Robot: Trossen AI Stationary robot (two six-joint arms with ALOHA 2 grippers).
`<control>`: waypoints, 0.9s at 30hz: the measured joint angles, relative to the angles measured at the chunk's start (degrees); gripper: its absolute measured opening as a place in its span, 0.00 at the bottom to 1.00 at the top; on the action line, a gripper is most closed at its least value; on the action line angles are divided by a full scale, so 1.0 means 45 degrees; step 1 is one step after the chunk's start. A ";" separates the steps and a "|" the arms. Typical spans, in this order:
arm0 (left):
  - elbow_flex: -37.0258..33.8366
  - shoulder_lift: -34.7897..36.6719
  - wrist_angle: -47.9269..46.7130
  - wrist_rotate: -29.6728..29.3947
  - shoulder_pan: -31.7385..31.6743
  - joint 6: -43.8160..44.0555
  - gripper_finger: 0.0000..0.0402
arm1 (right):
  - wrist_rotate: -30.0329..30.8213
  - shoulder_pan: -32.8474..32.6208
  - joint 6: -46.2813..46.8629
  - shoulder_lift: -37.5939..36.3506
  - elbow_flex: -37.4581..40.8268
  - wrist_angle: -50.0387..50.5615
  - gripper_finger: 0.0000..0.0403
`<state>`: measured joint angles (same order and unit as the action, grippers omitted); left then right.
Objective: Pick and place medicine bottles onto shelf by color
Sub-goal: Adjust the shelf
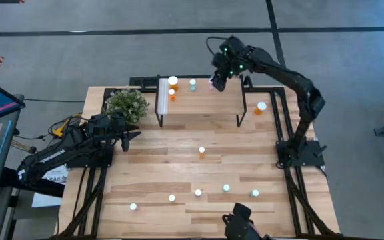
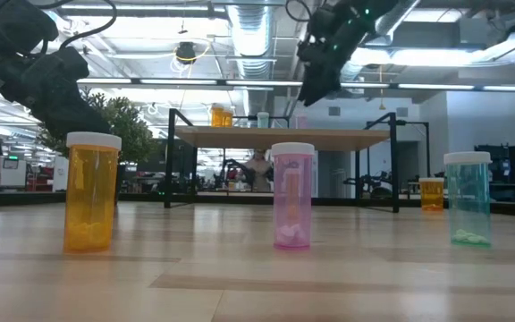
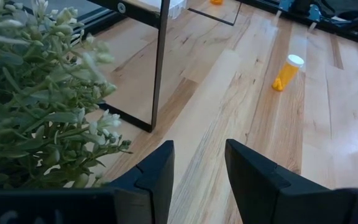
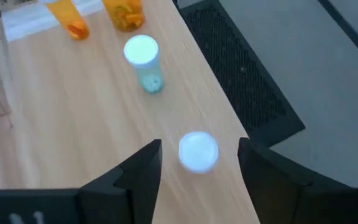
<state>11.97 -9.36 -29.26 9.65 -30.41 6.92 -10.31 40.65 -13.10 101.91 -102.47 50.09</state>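
From above, the right claw [image 1: 217, 83] hangs over the shelf [image 1: 202, 105], which carries two orange bottles [image 1: 172, 94] and a green bottle [image 1: 193, 85]. The left claw [image 1: 133, 135] waits beside a plant [image 1: 127, 104]. The low view shows the orange, pink [image 2: 292, 195] and green bottles on the worktop [image 2: 257, 268]. The left wrist view shows open, empty fingers [image 3: 160, 174]. The right wrist view shows that claw's fingers [image 4: 143, 167] spread around a white-capped bottle [image 4: 198, 151], not touching it.

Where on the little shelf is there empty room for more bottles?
The shelf is bare across its middle and front. Its back edge is crowded: two orange bottles by the white strip, a green bottle, then a pink bottle under the right hand.
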 joint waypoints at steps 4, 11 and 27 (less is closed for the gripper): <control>0.0000 0.0001 0.0000 0.0001 0.0001 0.0000 0.32 | 0.0311 -0.0020 0.0120 -0.0081 -0.0820 0.1665 0.58; 0.0000 0.0001 0.0000 0.0000 0.0003 0.0000 0.32 | 0.0308 -0.0115 0.0633 -0.2027 0.0885 0.2181 0.58; 0.0000 -0.0001 0.0000 0.0000 0.0005 0.0000 0.32 | 0.2007 -0.1350 0.4058 -1.1538 1.2913 -0.5297 0.58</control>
<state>11.97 -9.37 -29.26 9.65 -30.39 6.92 -1.28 34.57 5.16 49.99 -44.36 26.25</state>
